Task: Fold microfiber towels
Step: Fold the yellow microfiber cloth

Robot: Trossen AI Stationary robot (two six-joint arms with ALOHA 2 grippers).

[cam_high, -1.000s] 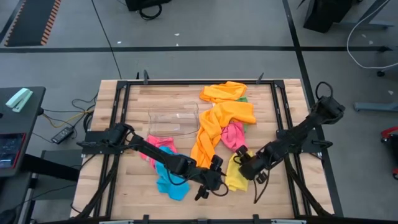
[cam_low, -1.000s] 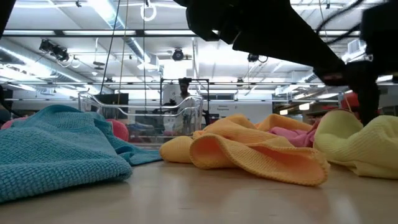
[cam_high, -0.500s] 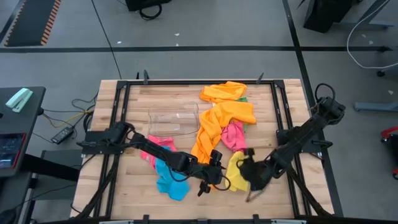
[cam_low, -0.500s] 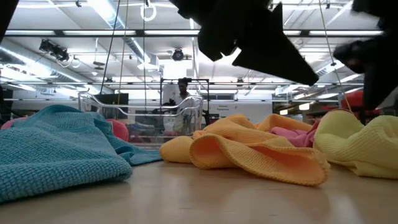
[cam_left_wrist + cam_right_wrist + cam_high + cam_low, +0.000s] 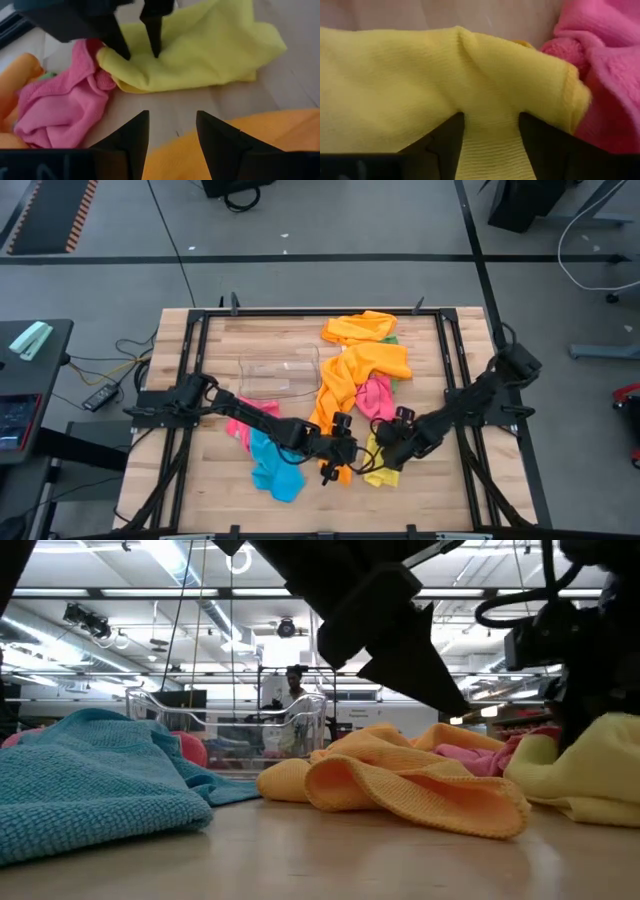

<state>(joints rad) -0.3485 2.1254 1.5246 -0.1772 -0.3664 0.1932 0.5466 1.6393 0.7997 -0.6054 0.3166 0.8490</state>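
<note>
Your right gripper (image 5: 392, 442) has swung onto the yellow towel (image 5: 200, 50), fingers parted astride a fold near the table's front edge; closing now could bunch it.

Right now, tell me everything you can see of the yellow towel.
The yellow towel is a soft, fine-knit microfiber cloth, crumpled rather than flat, with a rolled fold along one edge. It lies on the wooden table near the front edge, right of centre. The pink towel touches that folded edge. The right gripper stands on it with its fingers straddling the fold. The left gripper is open beside it, not touching.
</note>
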